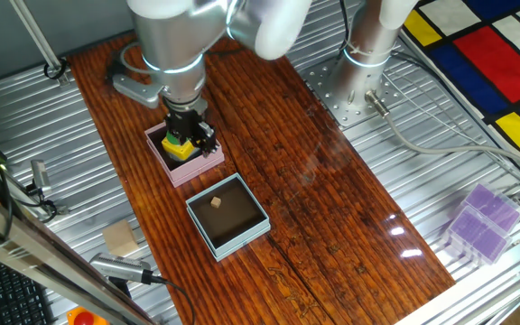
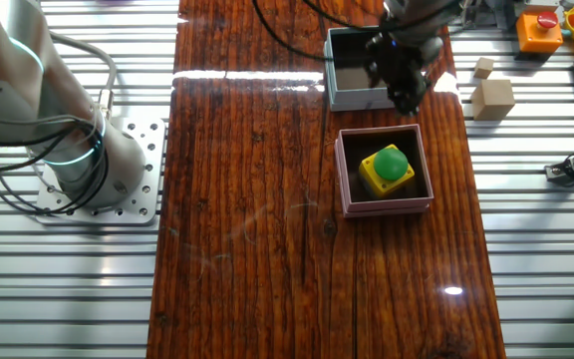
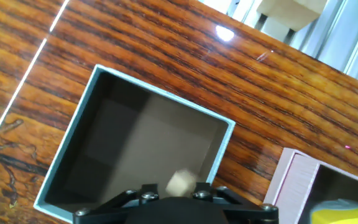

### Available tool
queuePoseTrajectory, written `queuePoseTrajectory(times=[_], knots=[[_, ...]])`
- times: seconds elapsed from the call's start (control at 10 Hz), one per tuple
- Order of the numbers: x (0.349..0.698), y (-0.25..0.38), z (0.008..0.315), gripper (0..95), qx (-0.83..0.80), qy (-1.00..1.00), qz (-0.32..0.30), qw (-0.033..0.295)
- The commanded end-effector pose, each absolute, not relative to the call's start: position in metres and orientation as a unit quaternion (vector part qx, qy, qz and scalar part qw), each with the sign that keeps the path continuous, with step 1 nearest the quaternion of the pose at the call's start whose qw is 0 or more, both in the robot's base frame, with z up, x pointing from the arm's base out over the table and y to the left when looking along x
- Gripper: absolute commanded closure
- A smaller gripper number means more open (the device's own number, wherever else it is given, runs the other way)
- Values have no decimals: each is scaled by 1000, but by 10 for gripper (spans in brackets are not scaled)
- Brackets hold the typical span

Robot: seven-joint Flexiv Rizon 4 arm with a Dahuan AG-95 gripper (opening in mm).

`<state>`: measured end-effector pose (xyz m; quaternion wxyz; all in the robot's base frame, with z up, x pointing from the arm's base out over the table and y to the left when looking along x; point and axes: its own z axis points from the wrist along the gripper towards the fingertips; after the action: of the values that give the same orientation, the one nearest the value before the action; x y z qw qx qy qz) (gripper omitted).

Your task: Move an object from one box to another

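The end effector (image 3: 173,208) only shows as a black housing at the bottom edge of the hand view, so I can't tell how wide it's open or whether it's gripping anything. It hangs above the two boxes on the wooden table (image 2: 257,199). The pale blue-grey box (image 3: 166,96) has a little tan cube (image 3: 180,182) lying on its dark floor. Just beside it, the pink box (image 3: 294,180) holds a yellow block with a green dome (image 2: 389,168).

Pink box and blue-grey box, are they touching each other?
Apart. The hand view shows a strip of bare wooden table between the pink box and the blue-grey box.
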<state>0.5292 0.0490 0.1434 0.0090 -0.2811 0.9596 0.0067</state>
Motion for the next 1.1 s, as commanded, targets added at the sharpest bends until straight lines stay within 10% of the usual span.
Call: queuePoseTrajectory(times=[0.1,0.3,0.4,1.1], knots=[[527,42,143,380,-282,959,5,10],[525,39,146,380,-283,959,8,9],[525,39,146,190,-292,956,11,12],[525,39,146,190,-235,972,-16,5]])
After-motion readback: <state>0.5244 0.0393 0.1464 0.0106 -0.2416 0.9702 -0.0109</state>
